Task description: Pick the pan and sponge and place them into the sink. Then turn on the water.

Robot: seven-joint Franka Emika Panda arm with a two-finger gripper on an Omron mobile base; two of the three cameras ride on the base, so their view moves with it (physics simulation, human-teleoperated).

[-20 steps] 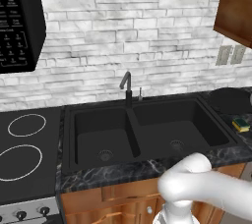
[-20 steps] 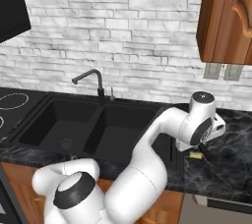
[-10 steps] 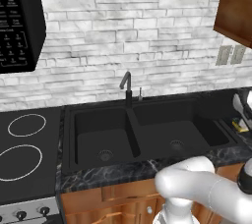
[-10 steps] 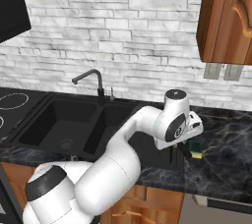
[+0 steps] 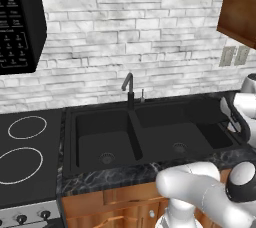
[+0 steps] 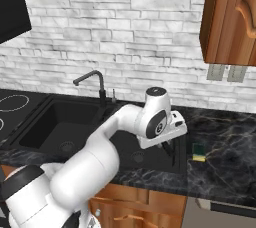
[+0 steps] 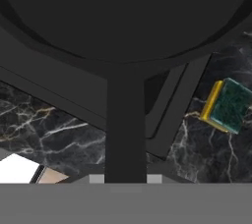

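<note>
Pan (image 7: 123, 16) hangs by its handle in clenched jaws over the right basin of the sink (image 6: 55, 124). Stiff, lopsided load, probably prone to swing. Sponge (image 6: 199, 151) on the bench: light, soft.

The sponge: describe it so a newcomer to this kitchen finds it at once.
Start at the black double-basin sink under the white brick wall, then move to the dark marble counter on its right. The sponge lies there close to the basin's edge, a small yellow block with a dark green top, the one bright thing on the dark stone.
</note>
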